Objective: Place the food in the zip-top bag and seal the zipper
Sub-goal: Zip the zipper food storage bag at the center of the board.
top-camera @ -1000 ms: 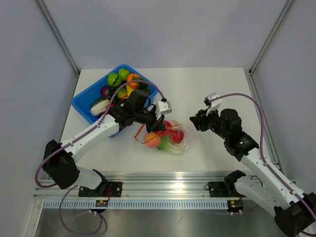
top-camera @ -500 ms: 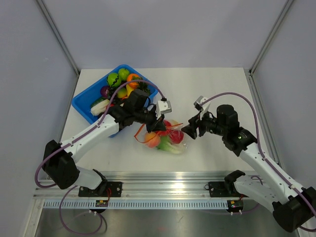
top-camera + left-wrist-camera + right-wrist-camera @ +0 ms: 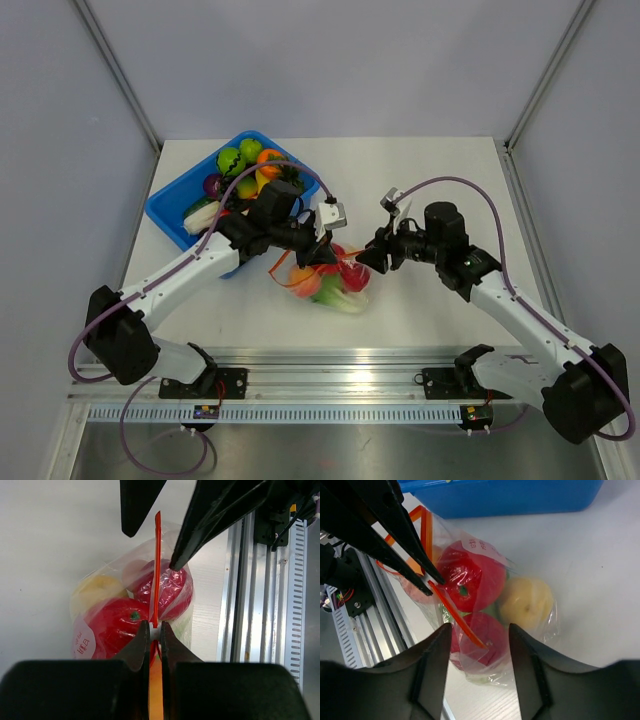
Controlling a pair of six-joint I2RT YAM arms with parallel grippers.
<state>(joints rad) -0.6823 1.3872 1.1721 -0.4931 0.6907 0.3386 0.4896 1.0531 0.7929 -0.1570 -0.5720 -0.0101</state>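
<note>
The clear zip-top bag [image 3: 340, 288] lies on the white table, holding red, yellow, orange and green food. My left gripper [image 3: 324, 256] is shut on the white slider tab of the red-orange zipper [image 3: 157, 555], seen between its fingertips in the left wrist view [image 3: 155, 630]. My right gripper [image 3: 366, 260] is open at the bag's right end. In the right wrist view [image 3: 480, 632] the free end of the zipper [image 3: 460, 620] lies between its fingers, above a red food piece [image 3: 487, 635]. A yellow piece [image 3: 527, 602] sits beside it in the bag.
The blue bin [image 3: 172, 208] stands at the back left with several more toy fruits and vegetables [image 3: 240, 160], partly behind my left arm. The aluminium rail [image 3: 330, 380] runs along the table's near edge, close to the bag.
My right arm has swung left and down to the bag, its open jaws now around the zipper's end. My left gripper has stayed shut on the slider.
</note>
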